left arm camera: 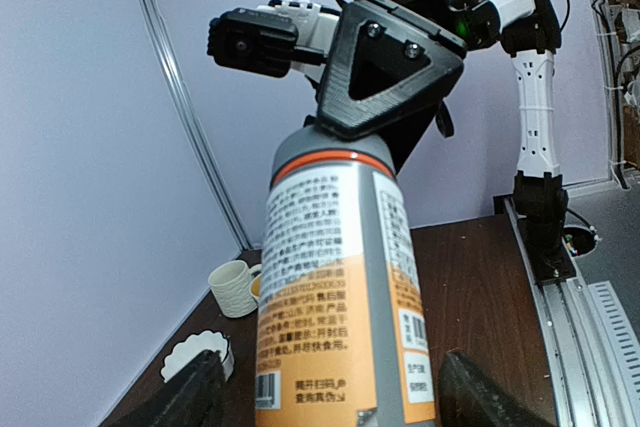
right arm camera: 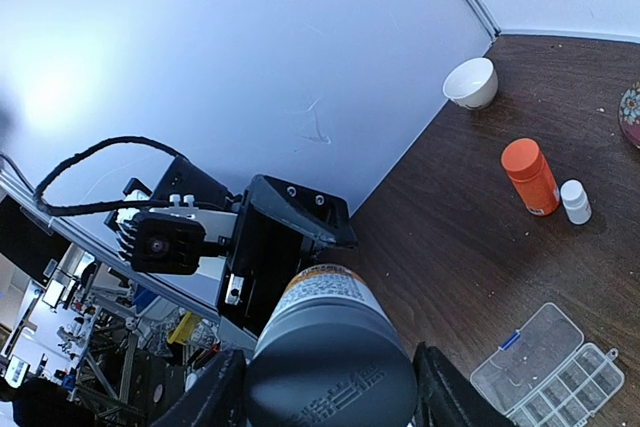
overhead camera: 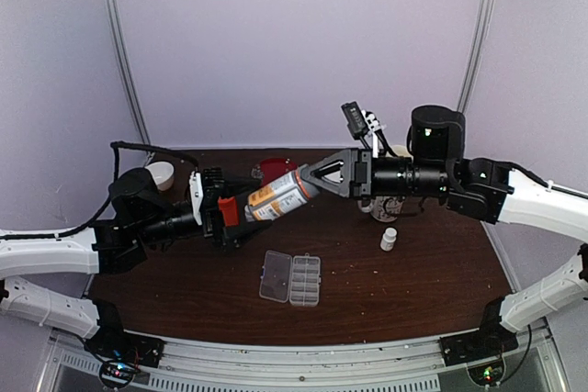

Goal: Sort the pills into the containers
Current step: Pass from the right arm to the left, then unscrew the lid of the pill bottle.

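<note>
Your biggest risk is the cap [right arm camera: 330, 367]. The bottle [overhead camera: 276, 197] hangs in the air between the two arms, its length running from one to the other. Your left gripper [overhead camera: 237, 210] is still closing round the base end. Your right gripper [overhead camera: 312, 181] is clamped on the grey cap, with a finger pressed against each side.

If you twist the cap off with the bottle lying this flat, I judge the pills could pour out at once. They would scatter over the table [overhead camera: 432, 282] instead of going into the cells [overhead camera: 306, 280]. The label looks smooth, so the bottle could also turn with the cap or slide out of the left grip. A drop from here would likely land on or near the box [overhead camera: 292, 291] and knock it askew. If you pull the arms apart too hard, the cap may come free with a jerk.

No pills show. Pale specks dot the table, too small to name.

The box lies open on the table, its lid [overhead camera: 274, 274] spread flat on the left arm's side of the cells. It sits below the bottle and toward the arm bases, roughly between the two grippers and a little nearer the right one's tips. Neither gripper touches it. In the right wrist view it shows in the lower right corner, past the cap.
</note>
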`<state>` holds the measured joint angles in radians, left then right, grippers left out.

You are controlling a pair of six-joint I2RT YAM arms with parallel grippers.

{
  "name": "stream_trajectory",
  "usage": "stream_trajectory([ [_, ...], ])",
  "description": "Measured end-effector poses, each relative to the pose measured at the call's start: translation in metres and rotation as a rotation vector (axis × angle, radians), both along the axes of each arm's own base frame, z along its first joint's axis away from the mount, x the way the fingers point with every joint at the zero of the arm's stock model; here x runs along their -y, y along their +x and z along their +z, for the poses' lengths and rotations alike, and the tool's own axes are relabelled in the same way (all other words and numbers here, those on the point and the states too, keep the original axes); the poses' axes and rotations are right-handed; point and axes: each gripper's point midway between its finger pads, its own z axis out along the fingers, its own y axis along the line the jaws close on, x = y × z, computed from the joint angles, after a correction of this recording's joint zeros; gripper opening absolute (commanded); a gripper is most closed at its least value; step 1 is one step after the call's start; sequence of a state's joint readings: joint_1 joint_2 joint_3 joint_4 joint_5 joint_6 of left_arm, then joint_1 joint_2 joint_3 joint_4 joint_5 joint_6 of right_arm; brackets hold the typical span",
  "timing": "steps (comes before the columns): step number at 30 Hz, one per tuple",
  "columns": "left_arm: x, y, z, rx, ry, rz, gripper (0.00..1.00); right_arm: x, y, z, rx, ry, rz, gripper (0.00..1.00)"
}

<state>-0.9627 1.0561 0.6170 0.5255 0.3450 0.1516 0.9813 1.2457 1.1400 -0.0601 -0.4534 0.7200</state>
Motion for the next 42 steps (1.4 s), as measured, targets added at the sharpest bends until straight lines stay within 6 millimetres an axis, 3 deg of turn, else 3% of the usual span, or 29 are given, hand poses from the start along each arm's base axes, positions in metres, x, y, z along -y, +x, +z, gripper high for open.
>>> stream_trajectory([
  [7,0.000,0.000,0.001,-0.009,-0.008,-0.001,0.76,-0.004,-0.004,0.008,0.013,0.031,0.012,0.28],
  [9,0.000,0.000,0.002,-0.016,-0.014,-0.001,0.70,-0.004,-0.004,0.009,0.014,0.033,0.012,0.28],
  [17,-0.001,0.000,0.008,-0.028,-0.042,-0.003,0.24,-0.004,-0.004,0.011,0.024,0.042,0.010,0.27],
  [25,0.000,-0.004,0.012,-0.041,-0.061,-0.027,0.12,-0.004,-0.010,0.017,0.118,-0.003,0.057,0.23],
  [30,0.001,-0.011,0.012,-0.075,-0.065,-0.071,0.12,-0.004,-0.019,0.020,0.311,-0.080,0.138,0.27],
  [33,0.003,-0.016,0.004,-0.146,-0.046,-0.102,0.09,-0.003,-0.023,0.016,0.532,-0.136,0.199,0.30],
  [40,0.005,-0.017,-0.009,-0.265,-0.022,-0.116,0.02,-0.004,-0.027,0.012,0.997,-0.274,0.327,0.28],
  [42,0.005,-0.017,-0.008,-0.281,-0.030,-0.115,0.01,-0.008,-0.027,0.014,1.086,-0.295,0.362,0.35],
])
